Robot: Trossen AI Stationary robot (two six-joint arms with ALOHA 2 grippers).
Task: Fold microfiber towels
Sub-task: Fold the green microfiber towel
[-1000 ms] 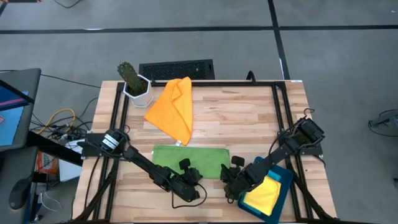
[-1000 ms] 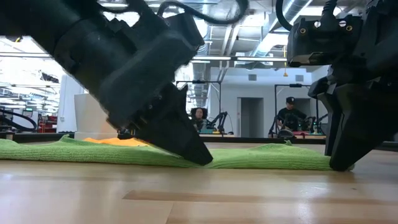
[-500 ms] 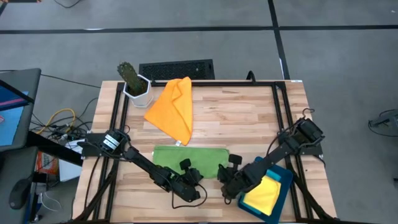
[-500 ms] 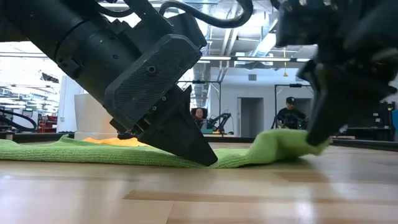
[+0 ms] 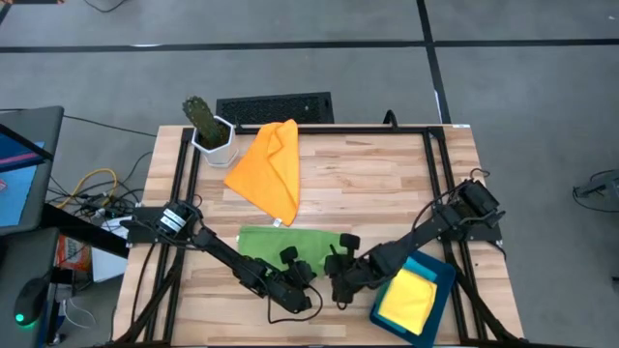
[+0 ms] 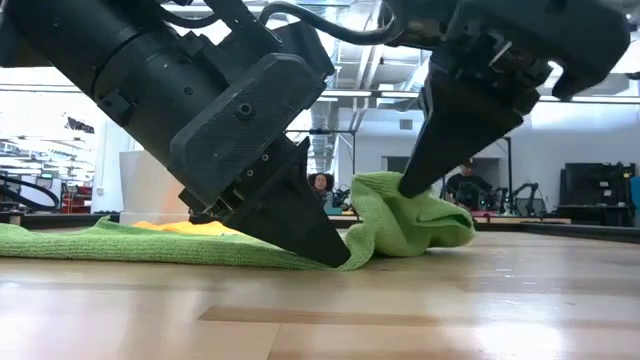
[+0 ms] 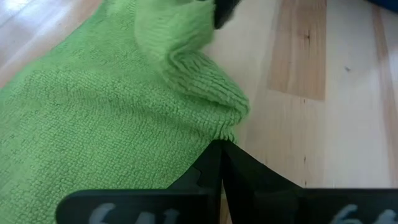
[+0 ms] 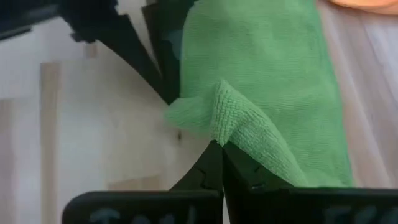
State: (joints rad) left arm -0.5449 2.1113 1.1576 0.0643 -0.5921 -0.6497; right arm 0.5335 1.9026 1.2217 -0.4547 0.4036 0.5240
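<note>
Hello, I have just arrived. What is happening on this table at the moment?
A two-armed robot is folding a green towel on the wooden table. The left pincer is shut and presses the towel's near edge down. The right pincer is shut on the towel's right end, which is lifted and curls over toward the middle. An orange towel lies farther back, and a yellow towel sits in the blue tray on the right.

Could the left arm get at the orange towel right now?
Probably not yet. The left claw is shut, pinning the green towel to the table, while the right claw holds that towel's end. The orange towel lies uncovered beyond, with the green towel in between.
</note>
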